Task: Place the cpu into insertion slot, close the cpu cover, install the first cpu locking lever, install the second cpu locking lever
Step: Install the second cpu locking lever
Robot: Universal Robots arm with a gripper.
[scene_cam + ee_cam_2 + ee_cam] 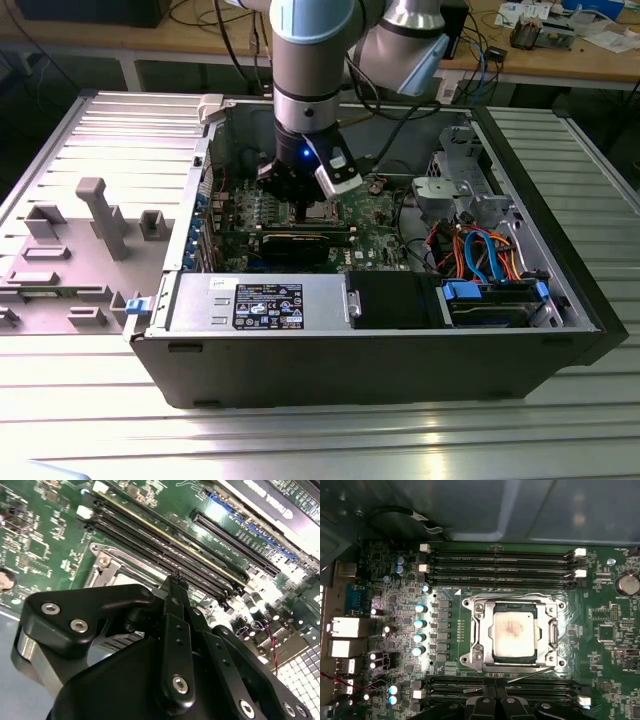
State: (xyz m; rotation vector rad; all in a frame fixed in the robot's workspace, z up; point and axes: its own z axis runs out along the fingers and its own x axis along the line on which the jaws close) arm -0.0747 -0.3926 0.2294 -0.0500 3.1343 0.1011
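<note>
cpu (514, 632) seated (cover down); gripper (303, 203) apparently overhead

Electronics lab or robotics workshop. Open desktop computer case (380, 340) lies on its side on a ribbed aluminium work table (300, 440), side panel off, green motherboard (615, 645) exposed. Grey moulded fixture tray (70, 260) sits at the exterior view's left. Behind, wooden benches (560, 62) carry tangled cables (490, 55) and small electronic parts. Industrial robot arm (310, 60) reaches down into the case
</note>
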